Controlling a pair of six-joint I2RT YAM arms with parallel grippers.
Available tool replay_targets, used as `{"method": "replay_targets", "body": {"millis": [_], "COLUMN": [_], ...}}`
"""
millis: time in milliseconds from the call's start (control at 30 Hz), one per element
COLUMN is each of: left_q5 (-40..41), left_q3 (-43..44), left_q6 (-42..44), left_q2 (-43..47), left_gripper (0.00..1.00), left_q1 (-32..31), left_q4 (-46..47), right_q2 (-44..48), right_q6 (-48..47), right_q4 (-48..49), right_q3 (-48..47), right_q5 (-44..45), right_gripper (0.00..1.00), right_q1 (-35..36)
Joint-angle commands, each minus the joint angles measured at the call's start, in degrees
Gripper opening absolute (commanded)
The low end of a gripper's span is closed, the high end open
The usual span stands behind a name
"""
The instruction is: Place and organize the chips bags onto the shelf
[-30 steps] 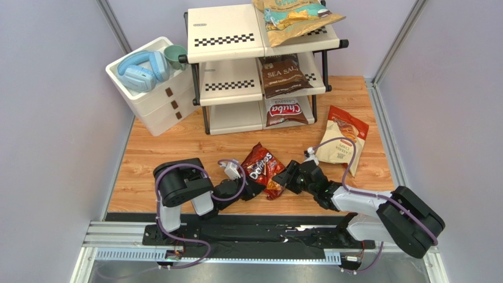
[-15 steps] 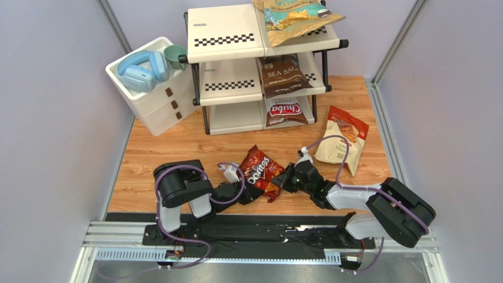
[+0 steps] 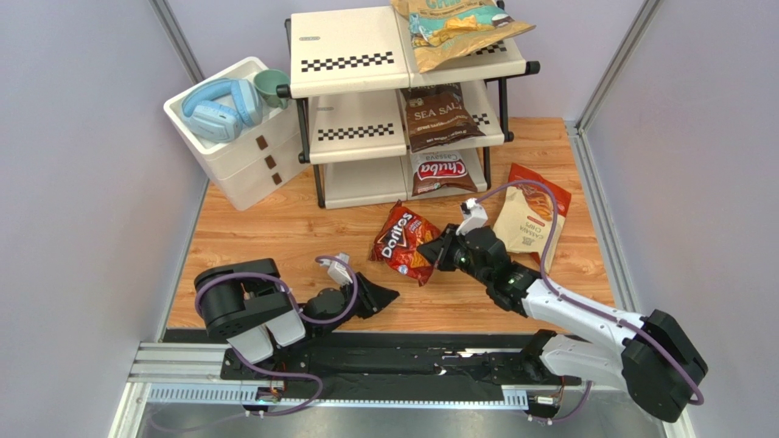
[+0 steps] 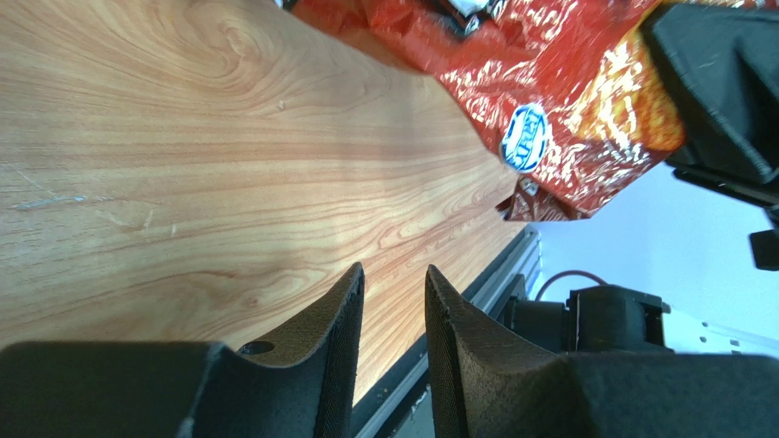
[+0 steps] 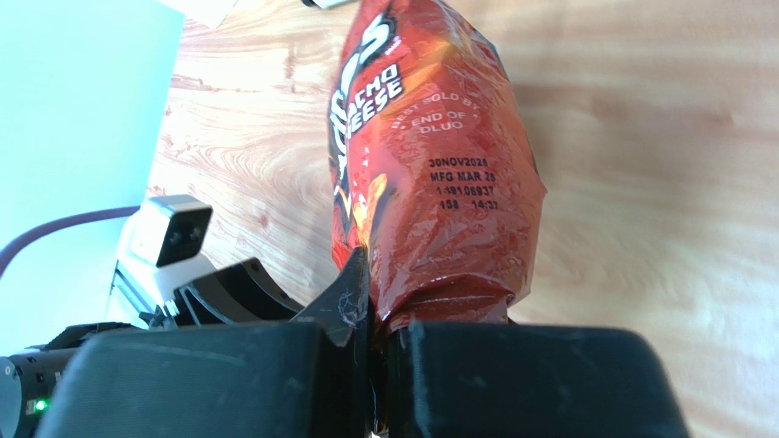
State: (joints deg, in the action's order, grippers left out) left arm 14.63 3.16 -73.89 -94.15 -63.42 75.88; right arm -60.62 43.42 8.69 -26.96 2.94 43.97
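My right gripper is shut on the lower edge of the red Doritos bag and holds it over the table in front of the shelf. In the right wrist view the bag is pinched at my right gripper. My left gripper is slightly open and empty, low by the near edge, apart from the bag. The tan-and-teal bag, the Sea Salt bag and the Chuba bag lie on the right halves of the top, middle and bottom tiers. The cream bag lies on the table at the right.
A white three-drawer box stands left of the shelf with blue headphones and a green cup on top. The arms' metal rail runs along the near edge. Grey walls close in both sides.
My left gripper has let go of the Doritos bag and drawn back towards its base. My right gripper has carried the bag away from the near edge, towards the shelf.
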Motion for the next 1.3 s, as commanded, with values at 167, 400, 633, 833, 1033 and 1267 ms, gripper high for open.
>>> {"method": "replay_targets", "body": {"millis": [167,400,633,833,1033,1267], "left_q5": [0.66,0.49,1.01,1.54,1.89,3.03], "left_q3": [-3.6,-3.51,-3.42,-3.77,-4.3,-4.83], "left_q6": [-2.22,-3.98,-4.51,-3.2,-2.93,-2.58], "left_q2": [-0.86,-8.75,-14.13,-14.31,-14.31,-13.96], "left_gripper": [0.37,0.36,0.36,0.36,0.35,0.34], "left_q1": [-0.92,-3.11,-3.29,-3.12,-3.2,-3.12], "left_q4": [-2.93,1.37,8.58,9.29,10.08,10.96], "right_q2": [-6.96,-15.57,-22.43,-27.09,-33.23,-44.82], "right_q6": [-8.17,-6.6,0.86,10.43,18.97,28.64], "right_q4": [2.12,5.54,21.0,30.15,32.62,38.23], "right_q3": [-12.58,-21.02,-20.41,-19.97,-23.57,-30.07], "right_q5": [0.66,-0.48,2.86,7.6,12.53,12.53], "right_gripper": [0.0,0.0,0.0,0.0,0.0,0.0], "right_q1": [-0.02,-1.34,-1.34,-1.6,-2.31,-2.66]}}
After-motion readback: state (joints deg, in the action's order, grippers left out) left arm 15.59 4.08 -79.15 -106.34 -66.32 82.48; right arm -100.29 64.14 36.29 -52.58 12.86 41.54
